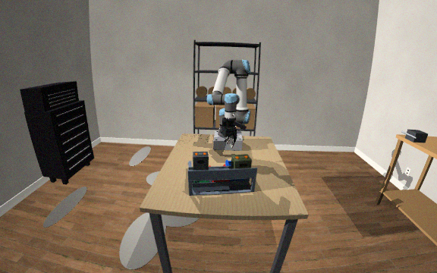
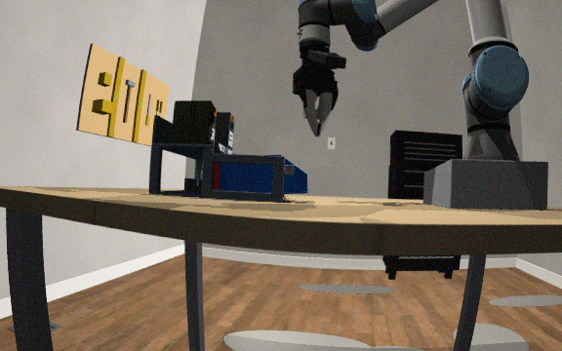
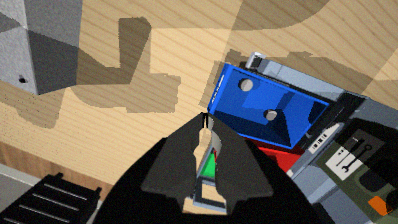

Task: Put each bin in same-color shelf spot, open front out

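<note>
High above the table, the gripper hangs in open air, jaws pressed together with nothing between them, tips pointing down. Just ahead of the jaw tips in the wrist view, and well below them, sits the blue bin, two pale round parts lying inside it. It rests at the back of the low dark shelf, poking out past the frame on the arm's side. Under the jaws, partly hidden by the fingers, a patch of the green bin peeks through. To the right of the tips, a sliver of the red bin shows beneath the blue one. Beyond that, on top of the shelf, an olive box with a wrench symbol. Off to the upper left of the jaws stands the grey pedestal of the arm, well apart from the bins.
</note>
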